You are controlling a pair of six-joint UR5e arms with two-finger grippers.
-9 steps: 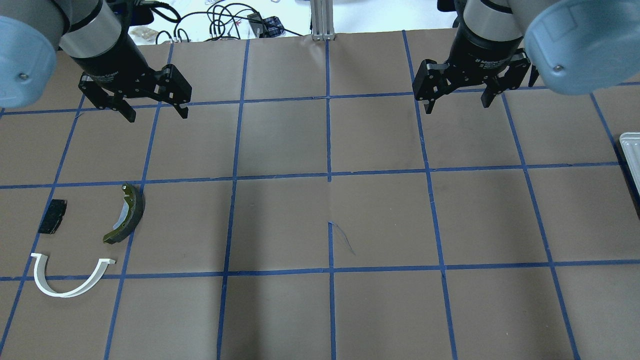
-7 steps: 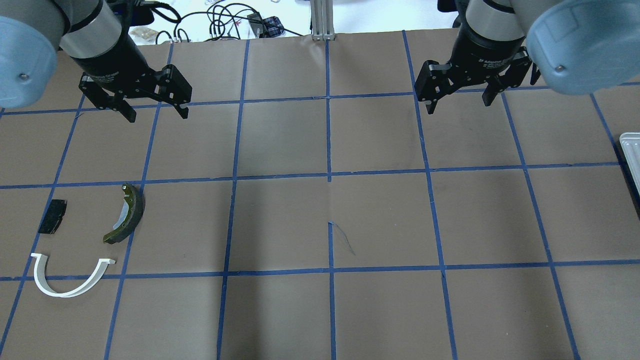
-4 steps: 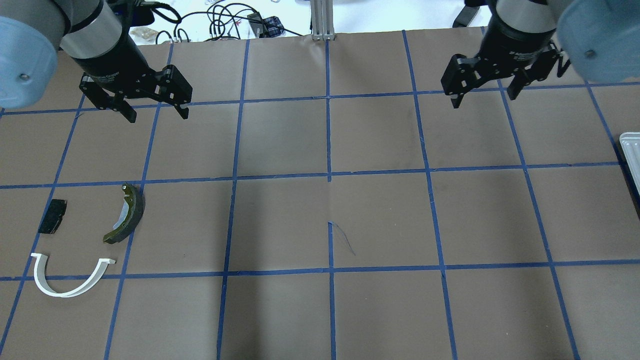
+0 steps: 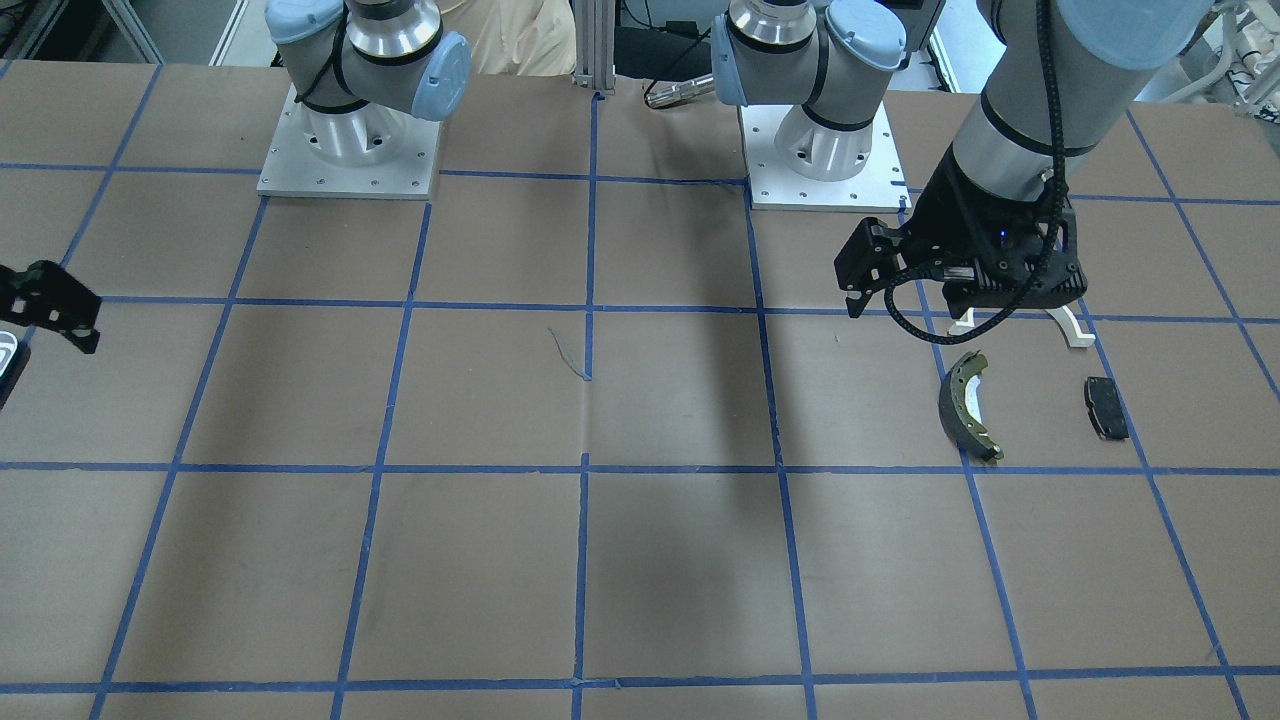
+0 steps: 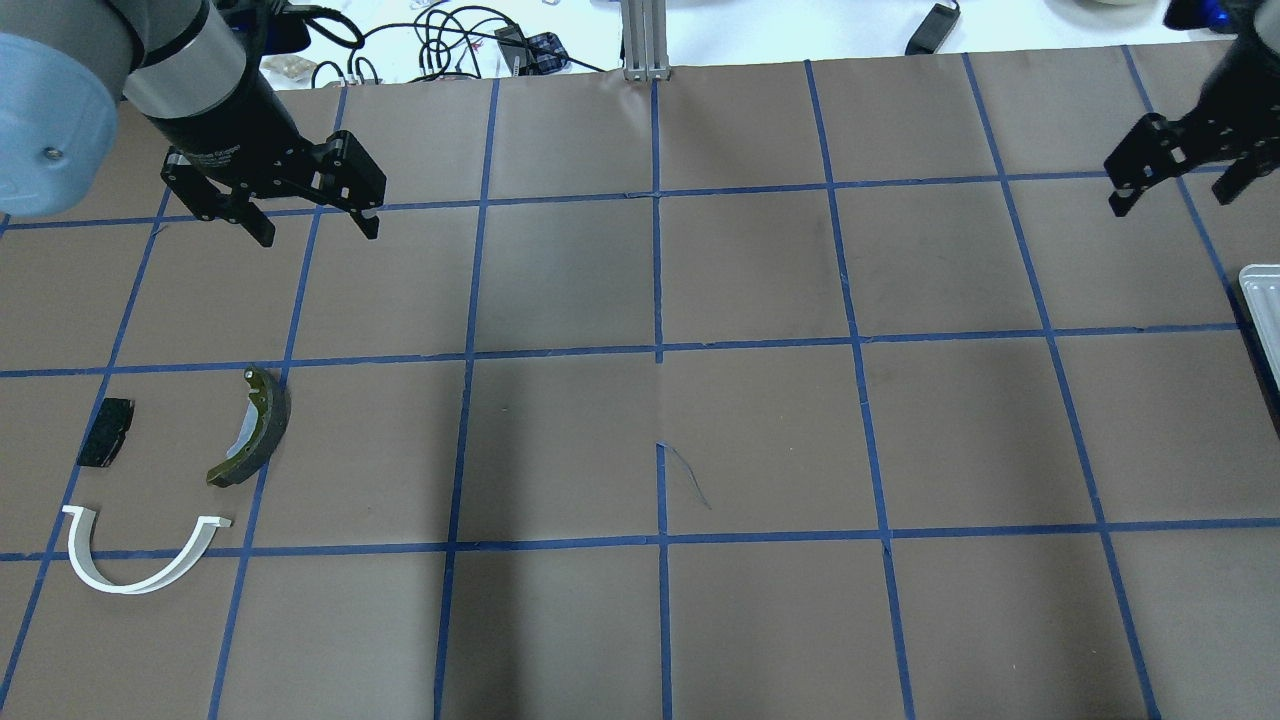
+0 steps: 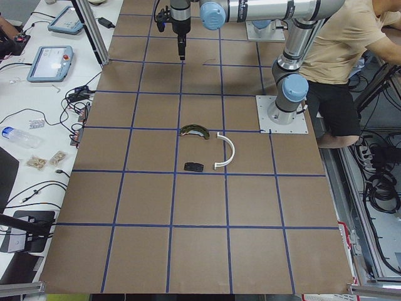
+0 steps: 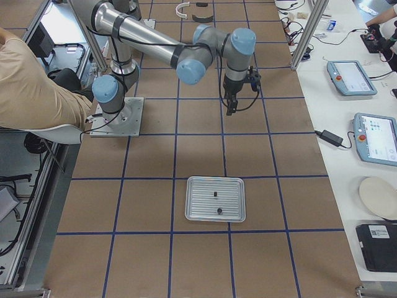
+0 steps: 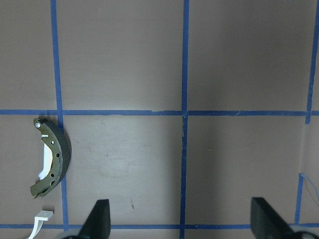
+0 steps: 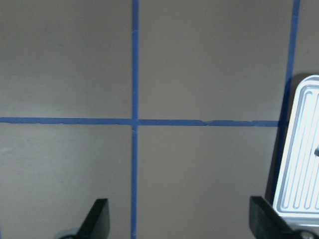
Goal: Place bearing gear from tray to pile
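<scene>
right gripper (image 5: 1178, 195) spread wide, tray (image 9: 299, 149) seen off to its side, left gripper (image 5: 315, 232) spread wide, brake shoe (image 5: 255, 430) seen near it

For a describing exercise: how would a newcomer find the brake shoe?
On the brown table gridded with blue tape, look to the robot's left side, where three loose parts lie. The brake shoe is the curved olive-grey piece; its neighbours are a thin white arch and a small black pad.
</scene>
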